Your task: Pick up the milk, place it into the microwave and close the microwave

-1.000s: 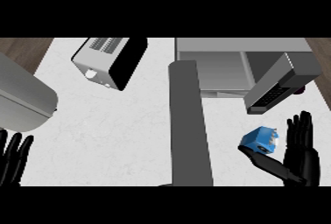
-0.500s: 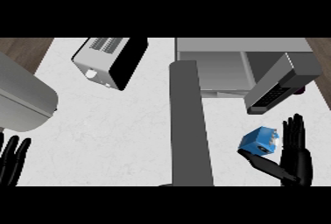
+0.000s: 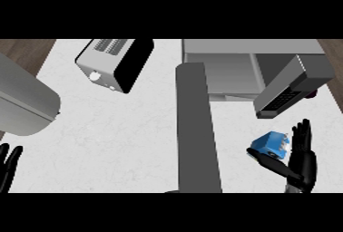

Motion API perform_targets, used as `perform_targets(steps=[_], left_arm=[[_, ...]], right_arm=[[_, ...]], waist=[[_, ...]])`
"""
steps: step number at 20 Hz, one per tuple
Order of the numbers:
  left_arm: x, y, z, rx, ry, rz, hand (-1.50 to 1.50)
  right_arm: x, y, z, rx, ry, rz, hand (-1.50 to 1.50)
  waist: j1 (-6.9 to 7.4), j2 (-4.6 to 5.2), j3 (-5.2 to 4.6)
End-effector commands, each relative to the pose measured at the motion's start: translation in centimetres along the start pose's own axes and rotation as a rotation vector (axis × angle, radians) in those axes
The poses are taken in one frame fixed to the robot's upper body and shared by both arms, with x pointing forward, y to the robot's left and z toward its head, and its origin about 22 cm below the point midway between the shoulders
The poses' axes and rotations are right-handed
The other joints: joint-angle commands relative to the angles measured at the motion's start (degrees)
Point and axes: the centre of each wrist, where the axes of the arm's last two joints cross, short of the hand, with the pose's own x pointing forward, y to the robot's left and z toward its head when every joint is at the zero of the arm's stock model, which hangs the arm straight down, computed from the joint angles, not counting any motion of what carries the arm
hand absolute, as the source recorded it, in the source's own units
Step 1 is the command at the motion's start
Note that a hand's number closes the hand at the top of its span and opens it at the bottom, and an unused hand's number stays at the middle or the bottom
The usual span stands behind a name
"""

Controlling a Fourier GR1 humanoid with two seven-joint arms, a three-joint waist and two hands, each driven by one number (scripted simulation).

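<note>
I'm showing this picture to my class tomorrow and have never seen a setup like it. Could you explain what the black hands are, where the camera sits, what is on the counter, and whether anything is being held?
The camera sits where the robot's head would be and looks steeply down at a white kitchen counter. The two black hands belong to the robot and come in from the lower edge.

The right hand is at the lower right. Its fingers are straight and its thumb reaches under a small blue milk carton; the hand is right beside the carton but is not closed around it.

The left hand shows only at the lower left edge, open, fingers up, resting.

At the top right is the microwave, with its door swung open. At the top left stands a toaster. A large grey object lies at the left edge; I cannot tell what it is.
</note>
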Motion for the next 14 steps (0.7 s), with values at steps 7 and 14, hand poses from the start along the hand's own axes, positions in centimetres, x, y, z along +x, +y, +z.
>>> perform_targets(steps=[7, 14], left_arm=[[-0.2, -1.4, -1.4, -0.008, -0.005, -0.007, -1.50], [0.1, -0.5, -0.9, -0.005, 0.013, 0.012, -1.50]], right_arm=[[-4.3, -5.1, -0.5, -0.088, 0.043, 0.097, -1.50], [-5.3, -2.7, 1.2, 0.280, 0.069, -0.234, -1.50]], waist=[[-0.19, 0.05, 0.03], [-0.22, 0.07, 0.09]])
